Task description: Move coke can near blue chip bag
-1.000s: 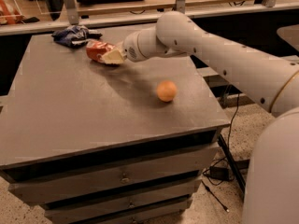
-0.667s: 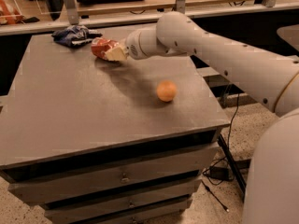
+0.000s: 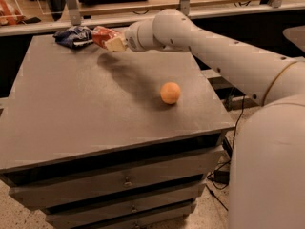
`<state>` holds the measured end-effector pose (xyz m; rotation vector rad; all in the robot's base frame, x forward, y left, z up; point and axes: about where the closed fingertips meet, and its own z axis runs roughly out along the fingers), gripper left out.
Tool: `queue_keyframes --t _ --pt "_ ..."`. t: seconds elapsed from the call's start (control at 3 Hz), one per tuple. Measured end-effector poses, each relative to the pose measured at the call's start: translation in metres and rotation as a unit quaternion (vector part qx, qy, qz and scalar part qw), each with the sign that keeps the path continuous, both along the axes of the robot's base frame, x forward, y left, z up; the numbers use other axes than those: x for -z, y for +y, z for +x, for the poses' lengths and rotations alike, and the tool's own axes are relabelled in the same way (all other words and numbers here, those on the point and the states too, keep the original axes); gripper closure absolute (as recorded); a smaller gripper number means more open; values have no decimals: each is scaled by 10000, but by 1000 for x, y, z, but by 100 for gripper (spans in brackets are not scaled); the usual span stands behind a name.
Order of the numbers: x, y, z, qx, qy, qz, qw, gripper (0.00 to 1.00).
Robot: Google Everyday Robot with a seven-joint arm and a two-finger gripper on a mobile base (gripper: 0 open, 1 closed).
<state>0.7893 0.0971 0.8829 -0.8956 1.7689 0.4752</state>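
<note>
Gripper (image 3: 110,41) fingers clamped on coke can (image 3: 99,33), blue chip bag (image 3: 74,36) just beside it, toward surface (image 3: 95,128) far-left corner.

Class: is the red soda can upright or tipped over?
Tipped: the red aluminium soda can points sideways, not on end, clamped in the gripper beside the crumpled dark blue foil bag.

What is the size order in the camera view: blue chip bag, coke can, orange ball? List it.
1. blue chip bag.
2. coke can and orange ball, unranked: similar, ball nearer the camera, can partly hidden by the gripper, far across the table.
</note>
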Motion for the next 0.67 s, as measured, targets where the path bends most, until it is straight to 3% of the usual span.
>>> queue_keyframes --t 0.67 --pt "8 21 41 -116 80 25 9999 100"
